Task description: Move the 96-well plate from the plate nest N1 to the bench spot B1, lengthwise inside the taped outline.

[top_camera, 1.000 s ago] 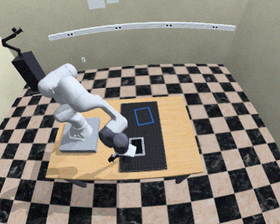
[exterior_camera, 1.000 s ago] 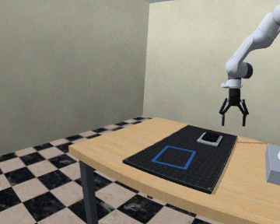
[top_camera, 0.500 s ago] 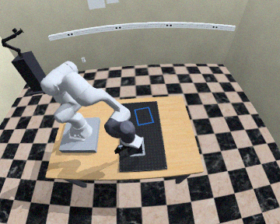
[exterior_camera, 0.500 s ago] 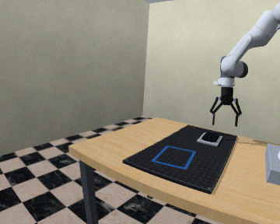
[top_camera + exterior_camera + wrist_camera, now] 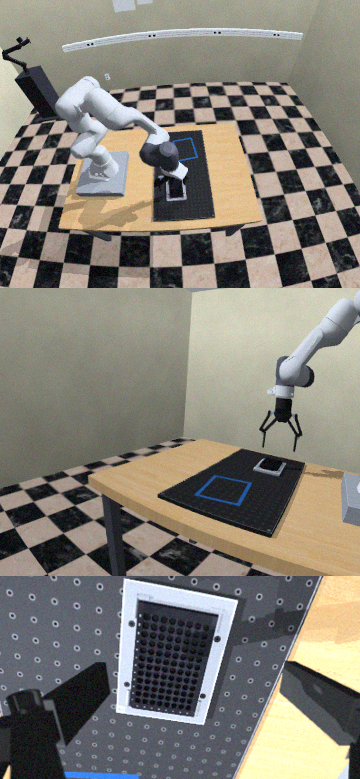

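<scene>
The black 96-well plate point(image 5: 169, 662) sits in the white plate nest N1 point(image 5: 174, 605) on the black perforated mat point(image 5: 240, 490). It also shows in the exterior view point(image 5: 270, 464) and the top view point(image 5: 175, 189). My gripper point(image 5: 280, 438) is open and empty, hovering well above the plate and nest. In the wrist view its two dark fingers stand on either side of the nest. The blue taped outline B1 point(image 5: 223, 490) lies on the mat, apart from the nest, and also shows in the top view point(image 5: 185, 149).
The mat lies on a wooden table point(image 5: 160, 175). The arm's grey base plate point(image 5: 104, 173) stands on the table's left side; its corner shows in the exterior view point(image 5: 351, 498). A dark cabinet point(image 5: 37, 90) stands by the back wall.
</scene>
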Motion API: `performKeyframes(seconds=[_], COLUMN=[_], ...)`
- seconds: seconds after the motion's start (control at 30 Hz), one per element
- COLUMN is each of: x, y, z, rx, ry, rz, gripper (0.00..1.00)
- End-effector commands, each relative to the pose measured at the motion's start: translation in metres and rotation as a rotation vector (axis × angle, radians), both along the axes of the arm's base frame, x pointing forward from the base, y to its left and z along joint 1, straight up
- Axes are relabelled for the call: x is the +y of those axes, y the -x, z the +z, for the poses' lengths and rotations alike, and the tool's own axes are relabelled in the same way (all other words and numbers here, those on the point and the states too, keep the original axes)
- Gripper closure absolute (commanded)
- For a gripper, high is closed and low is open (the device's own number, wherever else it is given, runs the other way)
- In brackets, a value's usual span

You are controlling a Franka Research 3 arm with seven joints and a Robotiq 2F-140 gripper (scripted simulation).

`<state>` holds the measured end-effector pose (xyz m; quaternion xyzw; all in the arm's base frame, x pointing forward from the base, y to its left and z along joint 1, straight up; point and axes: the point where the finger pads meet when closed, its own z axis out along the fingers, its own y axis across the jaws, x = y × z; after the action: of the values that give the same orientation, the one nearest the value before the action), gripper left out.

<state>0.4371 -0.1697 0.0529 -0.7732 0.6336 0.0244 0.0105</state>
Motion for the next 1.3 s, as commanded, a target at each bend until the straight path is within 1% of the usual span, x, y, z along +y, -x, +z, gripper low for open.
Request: performKeyframes(seconds=[0.0,0.3,1.03,1.27], x=[0.0088,0.0177,0.0177,0.0177], y=[-0.0135,-0.0198,-0.0198,-0.0198], z=[0.0031,0.0041,0.0041,-0.0042], rx=[-0.015,-0.026,-0.026,-0.026], ry=[0.042,0.046,0.046,0.046], rz=[-0.167,-0.189,-0.189,-0.189], gripper=[0.00,0.00,0.00,0.00])
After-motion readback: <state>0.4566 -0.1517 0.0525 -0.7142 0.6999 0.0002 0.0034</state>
